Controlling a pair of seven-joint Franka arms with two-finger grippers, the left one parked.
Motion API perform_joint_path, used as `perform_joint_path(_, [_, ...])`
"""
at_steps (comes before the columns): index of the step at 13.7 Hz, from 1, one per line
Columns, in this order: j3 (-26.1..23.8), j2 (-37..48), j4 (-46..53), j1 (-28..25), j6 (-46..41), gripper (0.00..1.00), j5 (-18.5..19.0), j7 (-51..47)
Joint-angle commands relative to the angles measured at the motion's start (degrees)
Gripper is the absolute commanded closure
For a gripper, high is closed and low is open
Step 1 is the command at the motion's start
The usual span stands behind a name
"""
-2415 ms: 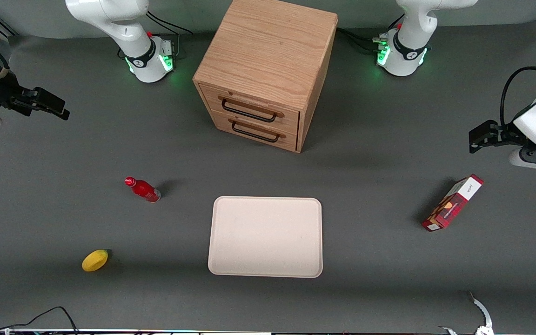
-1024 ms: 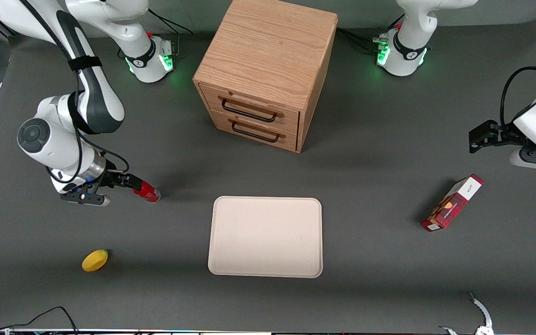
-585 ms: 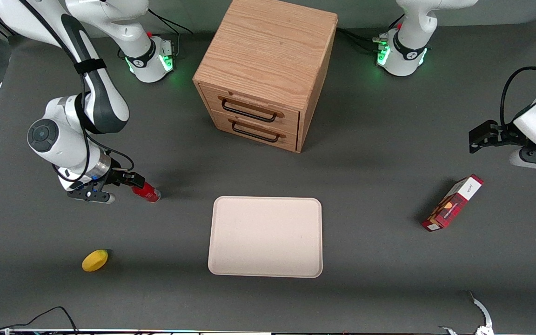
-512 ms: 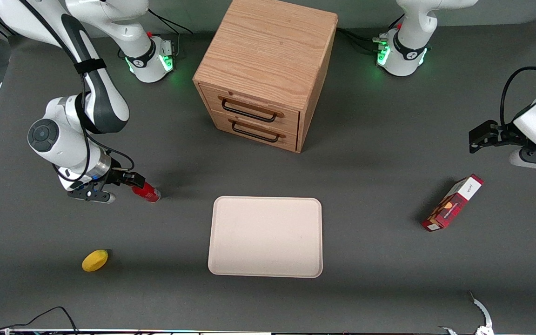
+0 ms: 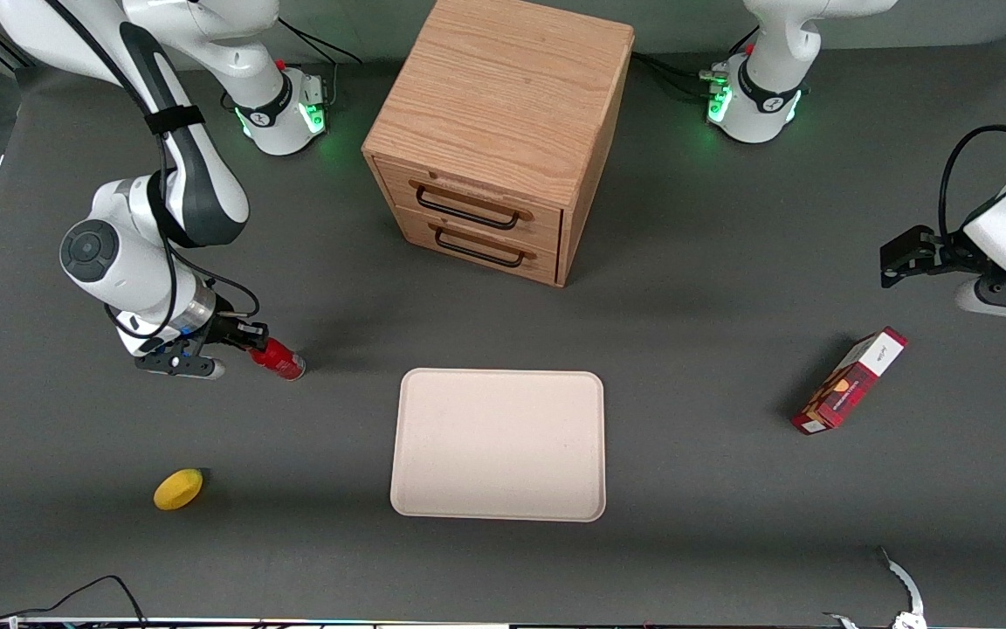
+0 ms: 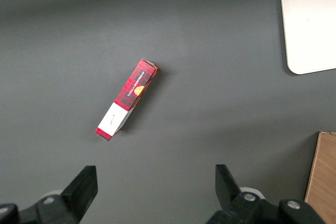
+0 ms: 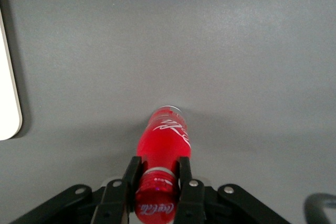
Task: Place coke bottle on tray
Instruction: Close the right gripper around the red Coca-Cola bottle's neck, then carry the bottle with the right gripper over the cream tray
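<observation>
The coke bottle [image 5: 280, 359] is small and red with a silvery base. It is on the grey table toward the working arm's end, beside the tray and apart from it. My right gripper [image 5: 251, 335] is shut on its neck just below the red cap. In the right wrist view the fingers [image 7: 132, 174] press both sides of the neck, and the bottle body [image 7: 164, 140] points away from the gripper [image 7: 157, 174]. I cannot tell whether the base touches the table. The pale beige tray [image 5: 498, 445] lies flat and bare; its edge also shows in the right wrist view [image 7: 8, 93].
A wooden drawer cabinet [image 5: 494, 140] stands farther from the front camera than the tray. A yellow lemon-like fruit [image 5: 178, 488] lies nearer the front camera than the bottle. A red-and-white carton [image 5: 850, 381] lies toward the parked arm's end and also shows in the left wrist view [image 6: 127, 99].
The right arm came in from the table's end and its gripper closed on the bottle's neck. In the last half second the gripper and bottle shifted slightly toward the tray.
</observation>
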State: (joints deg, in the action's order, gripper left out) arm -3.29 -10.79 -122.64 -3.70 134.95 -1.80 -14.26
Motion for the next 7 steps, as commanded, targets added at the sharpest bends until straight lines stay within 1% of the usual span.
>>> perform_joint_path(1, [-0.05, 3.22, 4.49, 0.0, -7.11, 1.0, -0.75, 0.01])
perform_joint_path(4, [0.47, 3.58, 16.6, 0.18, -23.01, 1.0, -0.57, 1.85])
perform_joint_path(7, [0.56, 2.53, 27.86, 0.09, -33.05, 1.0, -0.57, 2.13])
